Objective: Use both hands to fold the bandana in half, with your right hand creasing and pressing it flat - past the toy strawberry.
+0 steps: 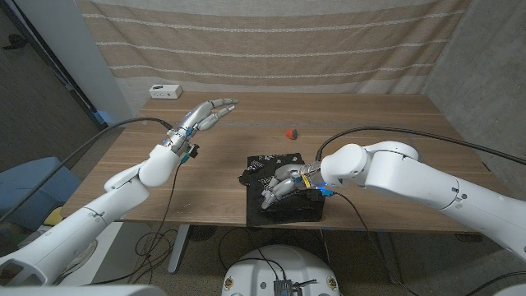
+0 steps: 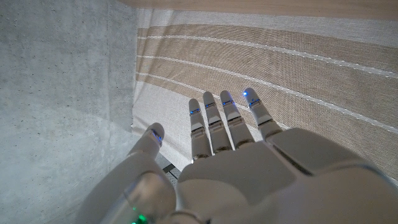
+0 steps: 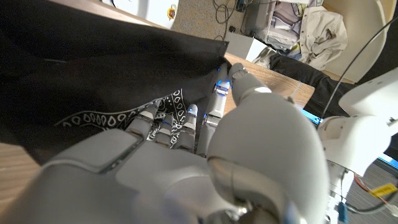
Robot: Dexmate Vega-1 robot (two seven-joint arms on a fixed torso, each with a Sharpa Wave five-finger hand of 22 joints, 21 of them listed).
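A black cotton bandana with a white paisley print (image 1: 278, 185) lies bunched and folded on the near part of the brown wooden table (image 1: 370, 123), its front portion lying at the near edge. The right hand (image 1: 283, 184) of the white robot arm rests on top of the cloth, fingers pointing toward the robot's left. In the right wrist view the right hand (image 3: 205, 124) lies with its fingers (image 3: 186, 118) reaching along the black bandana (image 3: 93, 74), and a fold of the fabric sits between the thumb and the fingers, so the hand pinches the cloth near its white printed border. A small red toy strawberry (image 1: 289, 132) sits on the table beyond the bandana, well apart from it, toward the far side. The left hand (image 1: 207, 115) is raised above the table on the robot's left, away from the cloth, with its fingers stretched straight, side by side and holding nothing; the left wrist view shows that left hand (image 2: 236, 162) with fingers (image 2: 214, 124) extended toward a beige striped curtain (image 2: 298, 62). A small white box (image 1: 165, 90) stands at the far left corner of the table, in front of the striped curtain (image 1: 271, 41).
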